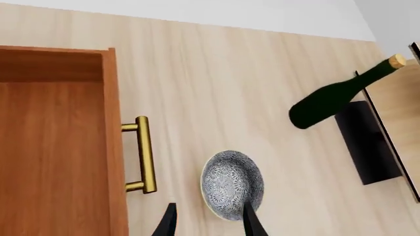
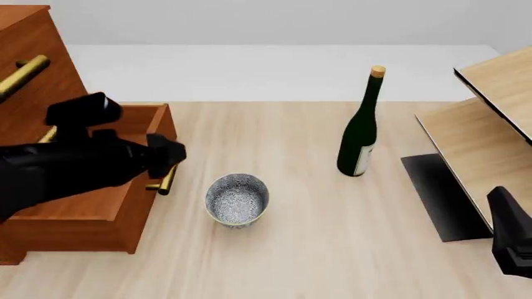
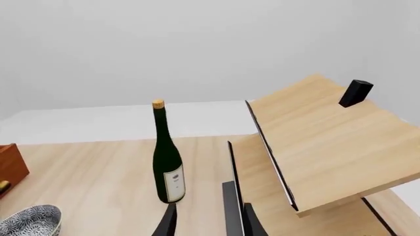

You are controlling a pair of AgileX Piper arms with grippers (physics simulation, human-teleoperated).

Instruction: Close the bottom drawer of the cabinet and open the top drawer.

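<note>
Beside the bottom drawer in your left wrist view, the left gripper stands narrowly parted, holding nothing, its tips near the handle and over the bowl. From the front, your left arm hides part of that pulled-out drawer; the cabinet is cut off, top drawer unclear. Your right wrist view shows the right gripper narrowly parted, empty, near the wooden rack.

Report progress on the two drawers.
Done: nothing. The bottom drawer stands pulled out of the cabinet. In hand: the left pincer is open, near that drawer's brass handle, gripping nothing. Left: push it shut, then open the top drawer.
</note>
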